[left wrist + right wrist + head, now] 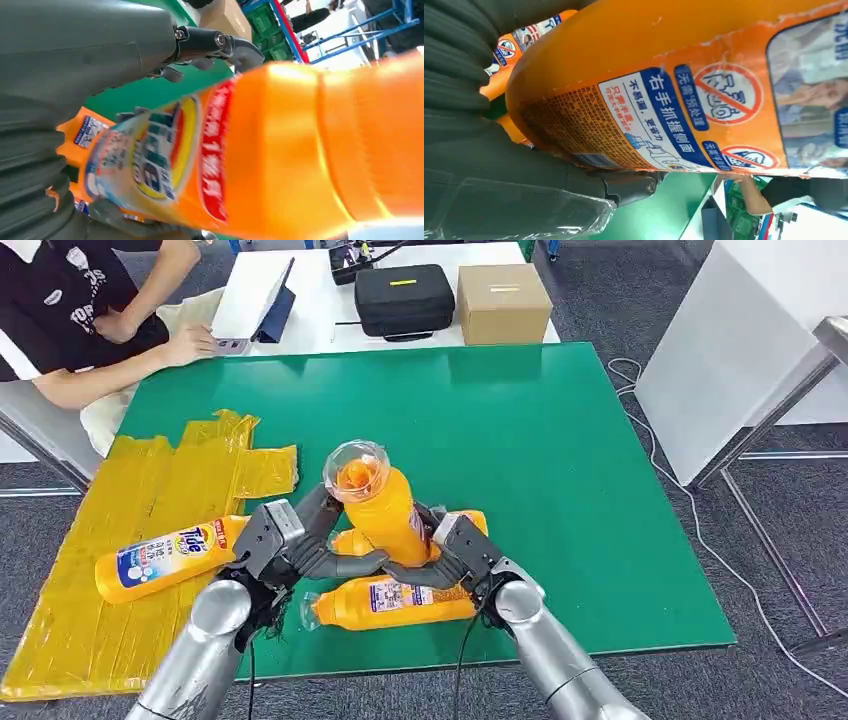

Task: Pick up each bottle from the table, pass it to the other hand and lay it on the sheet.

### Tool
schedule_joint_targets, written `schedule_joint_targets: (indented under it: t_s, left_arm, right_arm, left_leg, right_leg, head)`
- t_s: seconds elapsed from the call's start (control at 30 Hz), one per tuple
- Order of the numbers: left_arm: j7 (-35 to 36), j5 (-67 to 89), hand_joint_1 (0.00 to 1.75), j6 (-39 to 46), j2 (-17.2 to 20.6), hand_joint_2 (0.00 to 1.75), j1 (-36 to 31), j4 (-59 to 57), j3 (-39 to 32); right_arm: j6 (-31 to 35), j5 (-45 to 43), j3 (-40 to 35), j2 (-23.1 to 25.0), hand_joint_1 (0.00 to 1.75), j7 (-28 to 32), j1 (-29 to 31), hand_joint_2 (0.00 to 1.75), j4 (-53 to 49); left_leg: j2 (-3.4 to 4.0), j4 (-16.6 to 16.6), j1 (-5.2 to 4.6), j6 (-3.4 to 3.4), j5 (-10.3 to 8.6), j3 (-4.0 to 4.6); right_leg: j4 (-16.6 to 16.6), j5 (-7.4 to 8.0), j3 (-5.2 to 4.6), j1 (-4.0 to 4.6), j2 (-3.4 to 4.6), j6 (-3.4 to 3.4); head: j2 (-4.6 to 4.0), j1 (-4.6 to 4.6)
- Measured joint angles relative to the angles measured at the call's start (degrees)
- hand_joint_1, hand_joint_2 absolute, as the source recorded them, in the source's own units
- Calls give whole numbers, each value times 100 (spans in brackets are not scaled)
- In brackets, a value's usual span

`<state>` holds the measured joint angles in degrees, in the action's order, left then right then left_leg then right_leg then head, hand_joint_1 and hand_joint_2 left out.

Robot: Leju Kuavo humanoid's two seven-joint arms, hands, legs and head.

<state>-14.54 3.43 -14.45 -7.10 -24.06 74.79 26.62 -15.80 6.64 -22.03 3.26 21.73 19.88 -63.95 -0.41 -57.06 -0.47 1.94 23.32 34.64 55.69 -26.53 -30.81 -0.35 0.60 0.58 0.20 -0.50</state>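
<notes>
An orange detergent bottle (385, 508) with a clear cap stands upright above the green table (580, 460), cap toward the head camera. My left hand (290, 540) and my right hand (462, 552) both grip its lower body from opposite sides. The left wrist view has the bottle's label (165, 155) close in front of my left hand (75, 75). Its back label (664, 100) lies against my right hand (509, 195). A second orange bottle (392, 602) lies on the table below the hands, and a third (472, 521) is partly hidden behind them. Another bottle (165, 558) lies on the yellow sheet (150, 490).
A person (80, 310) sits at the far left corner with a forearm near the table. A white table behind holds a black case (404, 298) and a cardboard box (503, 303). A white panel (720, 350) stands to the right.
</notes>
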Motion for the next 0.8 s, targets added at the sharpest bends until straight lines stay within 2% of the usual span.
schedule_joint_targets:
  t_s: [0.8]
  left_arm:
    - [177,-350,0,195,0,175,81,289,571]
  right_arm:
    - [470,22,-140,94,175,72,62,175,127]
  left_leg:
    - [1,0,0,0,0,-1]
  right_leg:
    - [0,0,0,0,0,0]
  head:
    - [-2,2]
